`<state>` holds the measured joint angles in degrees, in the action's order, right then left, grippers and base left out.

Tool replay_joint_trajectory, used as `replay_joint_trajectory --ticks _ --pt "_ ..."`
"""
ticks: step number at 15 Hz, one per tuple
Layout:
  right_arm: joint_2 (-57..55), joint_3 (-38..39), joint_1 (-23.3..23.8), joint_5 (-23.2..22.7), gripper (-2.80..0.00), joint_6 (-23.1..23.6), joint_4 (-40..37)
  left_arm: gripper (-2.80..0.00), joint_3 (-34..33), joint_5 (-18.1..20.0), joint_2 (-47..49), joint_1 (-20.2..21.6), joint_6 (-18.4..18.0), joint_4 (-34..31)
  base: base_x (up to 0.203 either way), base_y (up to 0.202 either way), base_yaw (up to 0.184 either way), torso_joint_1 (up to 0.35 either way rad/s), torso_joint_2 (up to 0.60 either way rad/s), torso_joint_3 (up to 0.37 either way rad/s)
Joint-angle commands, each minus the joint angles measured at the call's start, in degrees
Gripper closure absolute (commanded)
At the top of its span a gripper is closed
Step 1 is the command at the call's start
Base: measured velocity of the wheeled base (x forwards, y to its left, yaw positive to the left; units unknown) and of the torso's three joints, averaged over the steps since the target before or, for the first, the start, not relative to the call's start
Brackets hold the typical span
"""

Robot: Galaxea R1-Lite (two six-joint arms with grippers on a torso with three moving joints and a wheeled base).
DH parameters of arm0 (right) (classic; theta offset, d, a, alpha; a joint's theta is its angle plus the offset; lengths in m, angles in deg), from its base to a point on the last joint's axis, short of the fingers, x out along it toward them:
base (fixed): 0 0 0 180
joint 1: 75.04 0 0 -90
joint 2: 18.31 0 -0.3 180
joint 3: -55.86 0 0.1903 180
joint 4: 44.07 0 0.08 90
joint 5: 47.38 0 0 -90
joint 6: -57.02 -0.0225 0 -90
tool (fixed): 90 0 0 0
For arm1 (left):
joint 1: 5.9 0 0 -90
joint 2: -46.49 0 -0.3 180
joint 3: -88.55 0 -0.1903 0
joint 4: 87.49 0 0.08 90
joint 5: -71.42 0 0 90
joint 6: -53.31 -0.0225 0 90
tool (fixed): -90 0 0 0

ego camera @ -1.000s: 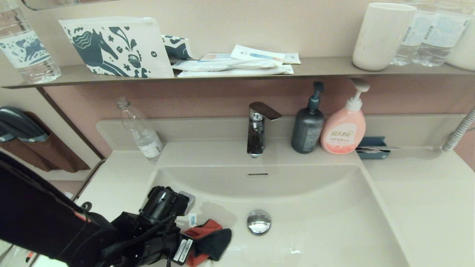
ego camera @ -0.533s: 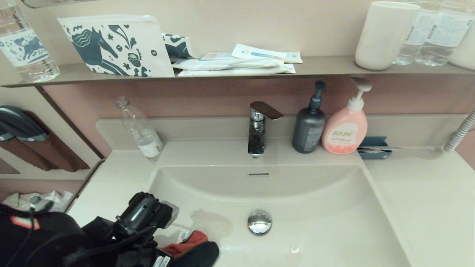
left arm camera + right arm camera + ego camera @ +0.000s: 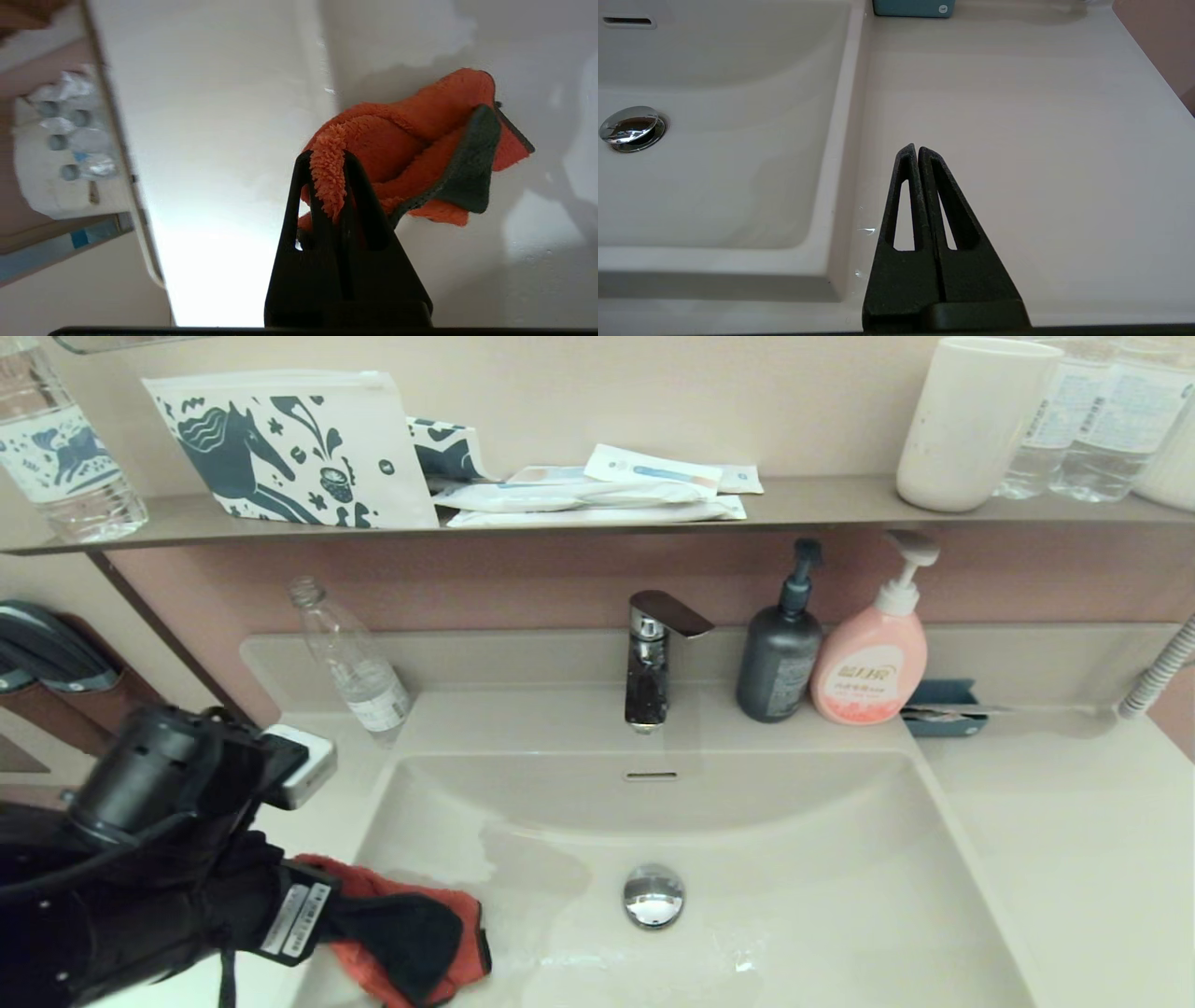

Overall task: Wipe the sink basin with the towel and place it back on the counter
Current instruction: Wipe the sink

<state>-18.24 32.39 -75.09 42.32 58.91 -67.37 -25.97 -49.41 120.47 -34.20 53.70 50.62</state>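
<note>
I hold the towel [image 3: 411, 154] pinched in my left pincer [image 3: 327, 172] at the left rim of the sink basin [image 3: 803, 859]. Wet streaks suggest wiping is done; placing it on the table [image 3: 1092, 840] remains. Right pincer [image 3: 918, 150] rests closed, empty.

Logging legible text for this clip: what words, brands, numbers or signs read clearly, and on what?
None can be quoted with confidence.
Pink soap bottle: label print, too blurred.
Clear bottle by the sink basin: label too small.
Shelf water bottles: print too small.
Packets on shelf: print too small.
White stickers on the left gripper, which holds the towel: unreadable.
</note>
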Motion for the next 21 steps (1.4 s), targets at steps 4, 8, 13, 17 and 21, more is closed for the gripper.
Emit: replay_joint_trajectory --ticks 4,8,13,17,21 --pt "-0.1 0.0 0.0 0.0 0.0 0.0 0.0 0.0 4.2 -5.6 -12.7 3.9 -3.1 0.3 0.0 0.0 0.0 0.0 0.0 0.0" --pt "-0.1 0.0 0.0 0.0 0.0 0.0 0.0 0.0 9.8 -10.3 -17.4 4.2 -8.0 0.4 0.0 0.0 0.0 0.0 0.0 0.0" --pt "-0.1 0.0 0.0 0.0 0.0 0.0 0.0 0.0 9.9 -11.7 -20.5 4.1 -11.5 0.5 0.0 0.0 0.0 0.0 0.0 0.0" --pt "-0.1 0.0 0.0 0.0 0.0 0.0 0.0 0.0 1.6 -11.6 -19.2 4.2 -11.4 10.9 0.0 0.0 0.0 0.0 0.0 0.0" --pt "-0.1 0.0 0.0 0.0 0.0 0.0 0.0 0.0 -6.8 -9.7 -11.5 9.1 -11.4 26.2 0.0 0.0 0.0 0.0 0.0 0.0"
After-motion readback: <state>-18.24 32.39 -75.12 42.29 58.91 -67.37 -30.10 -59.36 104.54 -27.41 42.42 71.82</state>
